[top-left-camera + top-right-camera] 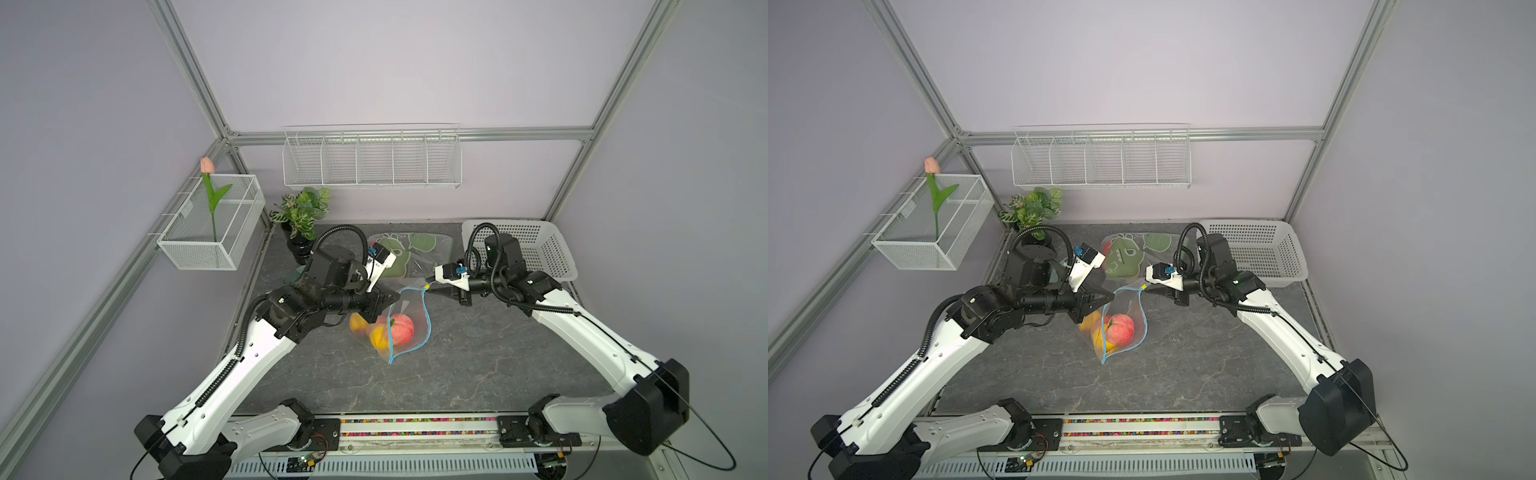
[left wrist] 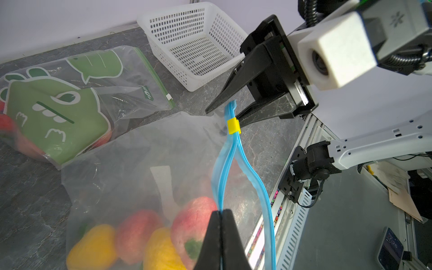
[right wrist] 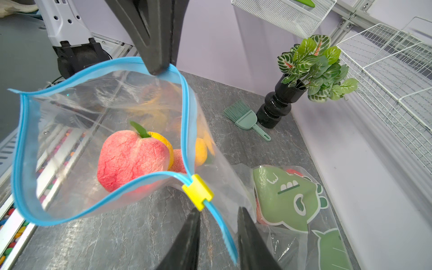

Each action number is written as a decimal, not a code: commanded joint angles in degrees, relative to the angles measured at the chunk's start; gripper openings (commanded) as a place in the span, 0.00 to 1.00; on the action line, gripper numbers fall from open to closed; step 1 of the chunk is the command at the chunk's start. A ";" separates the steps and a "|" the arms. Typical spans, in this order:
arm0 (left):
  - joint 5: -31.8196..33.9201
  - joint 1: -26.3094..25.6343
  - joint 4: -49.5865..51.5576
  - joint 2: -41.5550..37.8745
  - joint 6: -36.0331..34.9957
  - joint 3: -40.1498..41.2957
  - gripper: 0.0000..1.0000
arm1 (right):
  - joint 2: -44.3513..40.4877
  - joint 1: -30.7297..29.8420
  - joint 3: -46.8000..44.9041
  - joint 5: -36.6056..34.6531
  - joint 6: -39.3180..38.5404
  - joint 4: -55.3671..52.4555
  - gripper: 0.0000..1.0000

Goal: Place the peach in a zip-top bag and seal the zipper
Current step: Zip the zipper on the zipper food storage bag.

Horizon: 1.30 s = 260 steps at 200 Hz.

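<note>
Peach (image 3: 133, 161) lies inside the clear zip-top bag (image 2: 140, 152) atop yellow fruit (image 2: 93, 245), close by the left gripper (image 2: 221, 214), whose jaws are pressed together on the bag's blue zipper rim (image 2: 264, 191); the right gripper (image 3: 219, 215) stands across the gaping mouth, jaws parted either side of the rim's end, just behind the yellow slider (image 3: 198, 192); a second bag (image 2: 56, 112), printed with a green cartoon dinosaur, its small lettering unreadable, holds red produce (image 2: 5, 122); a white mesh basket (image 1: 216, 232) holds a tulip (image 1: 207, 166); a black vase (image 3: 275, 109) holds a leafy plant (image 3: 315, 67).
</note>
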State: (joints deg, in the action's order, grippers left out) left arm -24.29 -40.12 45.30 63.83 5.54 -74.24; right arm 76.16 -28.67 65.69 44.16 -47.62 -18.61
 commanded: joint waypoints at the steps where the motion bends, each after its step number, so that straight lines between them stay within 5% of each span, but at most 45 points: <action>1: -0.67 0.30 -1.09 -0.55 -0.58 0.32 0.00 | 0.23 -0.60 1.11 1.26 -1.34 0.33 0.29; 60: -0.54 0.30 -1.18 -0.42 -0.49 0.32 0.00 | 0.30 -0.69 1.28 1.19 -1.34 0.12 0.07; 83: 0.35 0.27 -1.27 -0.38 -0.36 -0.02 0.00 | -0.40 -0.75 1.45 0.69 -0.89 -1.41 0.07; 106: 2.99 0.32 -0.80 -0.17 -0.81 -1.32 0.31 | -2.20 -1.16 1.28 -1.34 1.00 -3.33 0.07; 133: 6.09 0.30 0.54 0.95 -3.68 -4.71 0.48 | -5.06 -2.81 1.26 -4.90 4.07 -6.23 0.07; 183: 3.01 -0.11 0.85 3.39 -8.69 -11.06 0.60 | -8.19 -5.99 3.63 -13.51 14.77 -12.73 0.07; 260: 0.76 -5.66 -0.03 6.11 -13.35 -12.89 0.64 | -10.33 -7.96 6.12 -18.85 22.05 -15.47 0.07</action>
State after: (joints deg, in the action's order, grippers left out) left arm -23.22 -43.51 45.71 69.08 -3.75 -85.71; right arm 66.52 -36.27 70.57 26.98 -28.60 -32.95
